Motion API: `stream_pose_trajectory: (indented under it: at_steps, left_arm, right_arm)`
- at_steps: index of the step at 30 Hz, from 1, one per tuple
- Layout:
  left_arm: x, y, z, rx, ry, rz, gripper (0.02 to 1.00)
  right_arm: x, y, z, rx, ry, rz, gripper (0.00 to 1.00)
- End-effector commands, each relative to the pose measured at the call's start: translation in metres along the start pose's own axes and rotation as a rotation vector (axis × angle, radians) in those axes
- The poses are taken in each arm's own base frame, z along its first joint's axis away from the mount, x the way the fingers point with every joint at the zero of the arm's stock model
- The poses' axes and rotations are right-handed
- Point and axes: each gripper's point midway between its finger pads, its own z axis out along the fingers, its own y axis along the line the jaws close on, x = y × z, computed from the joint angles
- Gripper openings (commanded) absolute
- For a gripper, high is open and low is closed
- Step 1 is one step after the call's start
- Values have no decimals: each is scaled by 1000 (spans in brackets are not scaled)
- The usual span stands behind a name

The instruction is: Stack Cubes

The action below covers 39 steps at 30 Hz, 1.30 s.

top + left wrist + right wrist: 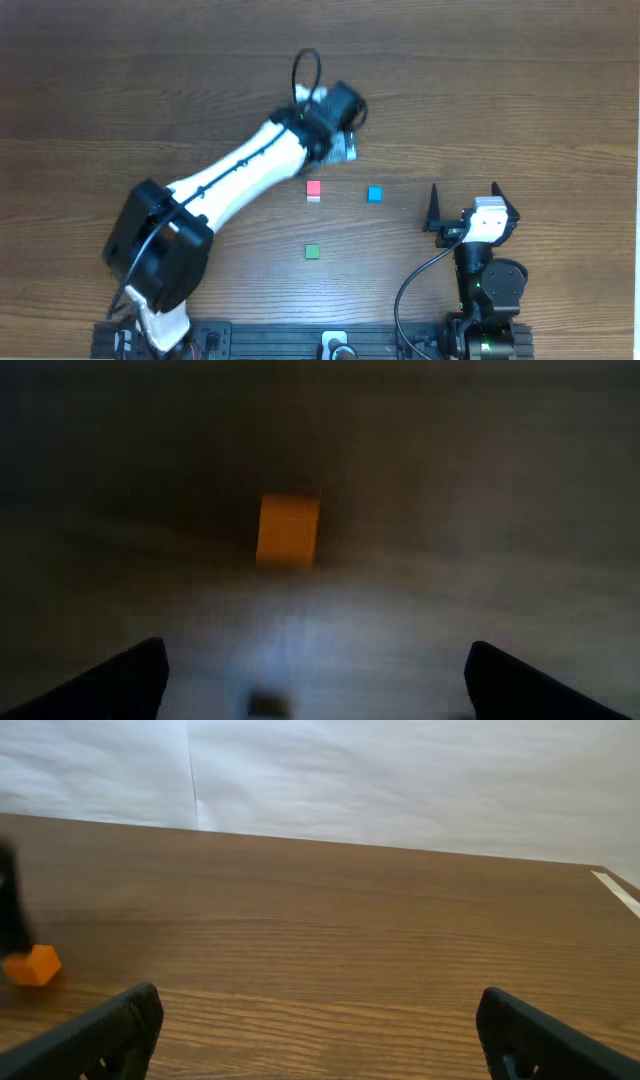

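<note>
We judge the step in hand to be the pick of the orange cube with the left gripper. To do it well, we should bring the jaws forward and down until the cube sits squarely between the fingers, square them to its flat faces, and close only when both pads can meet it evenly. A skewed grasp would spoil the later stacking.

The left jaws stand wide apart, holding and touching nothing. The cube lies on the table ahead of them, near their centre line and not yet between the fingers.

The right gripper also has its jaws spread wide and empty, the orange cube well off to one side. The pink cube, blue cube and green cube lie apart, behind the left jaws.
</note>
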Motion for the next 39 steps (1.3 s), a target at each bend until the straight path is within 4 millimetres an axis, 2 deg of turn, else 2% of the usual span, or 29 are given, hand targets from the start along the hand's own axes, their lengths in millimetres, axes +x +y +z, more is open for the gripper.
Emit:
stream_pose_trajectory:
  at_steps: [1, 6, 11, 26, 39]
  left_arm:
    - [-19, 5, 28, -43, 16, 16, 943]
    - [-12, 16, 58, -74, 63, 2, 895]
    - [-8, 18, 68, -81, 80, 1, 840]
    - [-6, 15, 81, -75, 85, 0, 487]
    - [-9, 14, 86, -71, 68, -4, 380]
  right_arm:
    - [2, -1, 0, 7, -1, -1, 993]
    - [2, -1, 0, 7, -1, -1, 991]
    - [2, -1, 0, 7, -1, -1, 993]
    - [2, -1, 0, 7, -1, -1, 991]
    - [2, -1, 0, 7, -1, -1, 991]
